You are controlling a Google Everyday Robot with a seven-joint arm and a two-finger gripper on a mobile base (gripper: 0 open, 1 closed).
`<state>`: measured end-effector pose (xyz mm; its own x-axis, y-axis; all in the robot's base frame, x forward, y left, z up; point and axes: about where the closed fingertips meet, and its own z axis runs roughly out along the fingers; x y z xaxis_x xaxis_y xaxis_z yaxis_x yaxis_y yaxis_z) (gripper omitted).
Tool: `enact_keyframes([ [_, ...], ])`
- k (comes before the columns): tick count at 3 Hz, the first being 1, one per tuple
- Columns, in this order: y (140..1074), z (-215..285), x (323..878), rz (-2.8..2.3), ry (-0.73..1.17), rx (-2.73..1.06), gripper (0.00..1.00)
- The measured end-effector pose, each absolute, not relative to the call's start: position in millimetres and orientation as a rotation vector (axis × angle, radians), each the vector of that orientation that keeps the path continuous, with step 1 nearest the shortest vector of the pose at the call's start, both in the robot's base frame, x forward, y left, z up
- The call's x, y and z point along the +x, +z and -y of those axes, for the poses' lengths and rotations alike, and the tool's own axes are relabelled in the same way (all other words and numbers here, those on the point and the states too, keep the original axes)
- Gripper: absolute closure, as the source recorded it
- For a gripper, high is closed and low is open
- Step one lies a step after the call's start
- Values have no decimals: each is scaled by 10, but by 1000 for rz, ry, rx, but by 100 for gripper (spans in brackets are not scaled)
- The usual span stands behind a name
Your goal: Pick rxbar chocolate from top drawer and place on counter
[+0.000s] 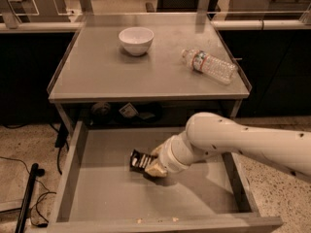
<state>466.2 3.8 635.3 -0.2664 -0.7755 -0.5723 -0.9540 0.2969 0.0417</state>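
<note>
rxbar chocolate (139,159) is in the top drawer (73,174), about midway between the left and right walls, a bit left of centre and closer to the drawer's back edge than its front edge. The black wrapper is partly covered at its right end.

Key relation: the bar's long axis runs roughly left-right, parallel to the drawer's front edge with a slight skew. The gripper (151,162) sits at the bar's right end, so the bar sticks out from it toward the left wall. There's only one arm (233,140), and it reaches in over the right wall from the front-right corner side. The wrist points left, more or less along the bar's axis.

Grip state: can't tell. The gripper is touching or overlapping the bar's right end, but whether it's clamped on or just resting there doesn't show. I also can't tell if the bar is flat on the drawer floor or tipped up.

The counter (107,74) is directly above the drawer. A white bowl (136,40) sits toward the back edge, left of centre. A clear water bottle (210,66) lies on its side near the right edge. The front-left stretch of the counter is bare metal.

My read: this is the lift step and placing hasn't started. If the grip holds, the next move is to keep lifting, clear the counter's front edge, then set down toward the front-left. The risk is that an end-on hold lets the bar swing or slip.
</note>
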Motion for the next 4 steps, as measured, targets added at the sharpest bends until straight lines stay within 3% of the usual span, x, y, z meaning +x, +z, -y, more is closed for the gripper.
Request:
enact_keyframes([
  [2, 7200, 32, 4709, -2055, 412, -1562, 100],
  [4, 7995, 645, 5059, -1932, 582, -1475, 100],
])
